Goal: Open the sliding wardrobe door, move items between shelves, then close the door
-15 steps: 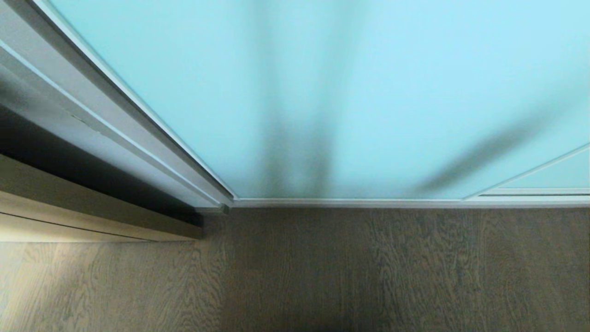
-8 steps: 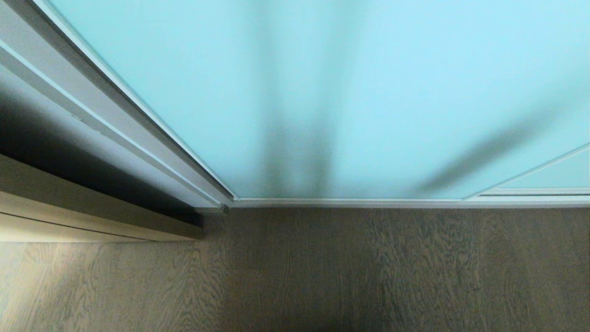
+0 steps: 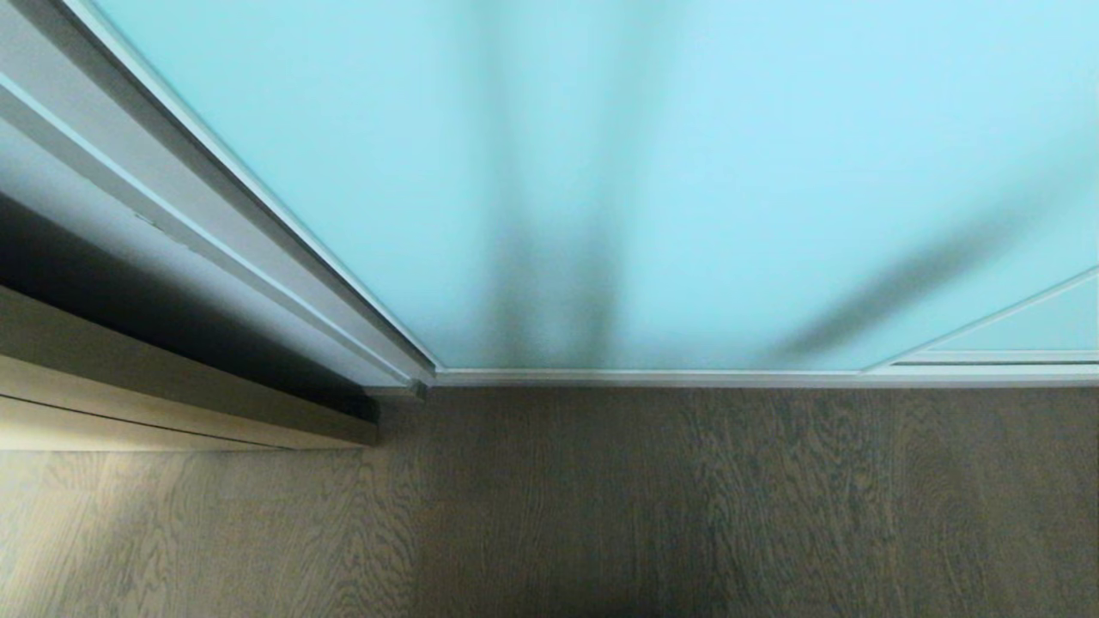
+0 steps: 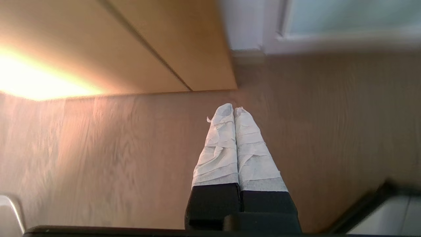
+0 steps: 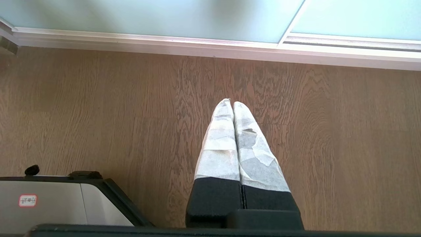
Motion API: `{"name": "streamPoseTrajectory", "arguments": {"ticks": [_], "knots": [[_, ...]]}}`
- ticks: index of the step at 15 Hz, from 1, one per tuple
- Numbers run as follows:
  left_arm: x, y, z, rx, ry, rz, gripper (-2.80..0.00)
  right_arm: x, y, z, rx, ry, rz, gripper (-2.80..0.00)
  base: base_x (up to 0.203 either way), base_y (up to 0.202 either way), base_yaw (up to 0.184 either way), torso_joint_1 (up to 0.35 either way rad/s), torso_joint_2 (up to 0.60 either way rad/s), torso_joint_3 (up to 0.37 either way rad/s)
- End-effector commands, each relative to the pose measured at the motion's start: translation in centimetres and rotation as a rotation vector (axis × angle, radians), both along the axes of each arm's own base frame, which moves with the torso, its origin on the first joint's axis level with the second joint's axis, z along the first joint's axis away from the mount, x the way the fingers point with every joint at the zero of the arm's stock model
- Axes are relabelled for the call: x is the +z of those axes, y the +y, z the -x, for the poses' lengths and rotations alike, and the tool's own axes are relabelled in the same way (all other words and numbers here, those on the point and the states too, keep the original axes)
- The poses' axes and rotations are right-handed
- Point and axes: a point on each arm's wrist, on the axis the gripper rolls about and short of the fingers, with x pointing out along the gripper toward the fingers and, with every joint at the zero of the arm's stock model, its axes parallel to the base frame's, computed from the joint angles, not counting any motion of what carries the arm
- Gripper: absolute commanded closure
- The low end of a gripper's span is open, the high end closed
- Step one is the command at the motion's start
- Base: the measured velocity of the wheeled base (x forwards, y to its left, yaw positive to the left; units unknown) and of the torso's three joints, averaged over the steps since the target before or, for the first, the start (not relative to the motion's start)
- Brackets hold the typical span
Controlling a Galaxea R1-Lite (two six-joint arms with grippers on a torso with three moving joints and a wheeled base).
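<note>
Our left hand (image 4: 234,108) hangs clenched on nothing above the floor (image 4: 115,148), and the sliding wardrobe door (image 4: 348,16) (shut, we judge) stands ahead of its fingertips. Our right hand (image 5: 232,102), clenched and empty too, points at the same door's bottom rail.

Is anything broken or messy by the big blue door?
Nothing stands out. The sliding wardrobe door sits shut and straight in its frame, and the wood floor shows no spills. The left gripper and right gripper are shut and empty above the floor; their fingers' white wrapping looks a bit worn.
</note>
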Motion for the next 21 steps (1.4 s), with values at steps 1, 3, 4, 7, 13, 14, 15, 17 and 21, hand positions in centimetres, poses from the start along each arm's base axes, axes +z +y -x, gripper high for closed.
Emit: {"name": "streamPoseTrajectory", "arguments": {"ticks": [1,3,4,7,13,14,15,17,21], "knots": [[-0.86,-0.12,0.07,-0.051,-0.002,-0.025,0.0,0.0,0.0,-0.01,-0.001,0.001,0.0,0.0,0.0,0.0,0.0,0.0,0.0,0.0],[-0.86,-0.19,0.07,-0.086,-0.003,-0.012,0.0,0.0,0.0,-0.01,0.0,0.001,0.002,0.0,0.0,0.0,0.0,0.0,0.0,0.0],[-0.88,-0.21,0.04,-0.094,-0.01,0.023,0.0,0.0,0.0,-0.01,-0.001,0.001,0.0,0.0,0.0,0.0,0.0,0.0,0.0,0.0],[-1.75,-0.29,-0.16,-0.122,0.032,0.127,0.0,0.0,0.0,-0.01,-0.001,0.001,0.0,0.0,0.0,0.0,0.0,0.0,0.0,0.0],[-1.71,-0.28,-0.18,-0.118,0.021,0.155,0.0,0.0,0.0,-0.01,-0.001,0.001,0.0,0.0,0.0,0.0,0.0,0.0,0.0,0.0],[-1.72,-0.28,-0.2,-0.118,0.019,0.156,0.0,0.0,0.0,-0.01,-0.001,0.001,0.0,0.0,0.0,0.0,0.0,0.0,0.0,0.0],[-1.72,-0.28,-0.2,-0.118,0.019,0.156,0.0,0.0,0.0,-0.01,-0.001,0.001,0.0,0.0,0.0,0.0,0.0,0.0,0.0,0.0],[-1.72,-0.28,-0.2,-0.118,0.019,0.156,0.0,0.0,0.0,-0.01,0.0,0.001,0.0,0.0,0.0,0.0,0.0,0.0,0.0,0.0],[-1.72,-0.28,-0.19,-0.118,0.019,0.156,0.0,0.0,0.0,-0.01,-0.001,0.001,-0.003,0.0,0.0,0.0,0.0,0.0,0.0,0.0]]}}
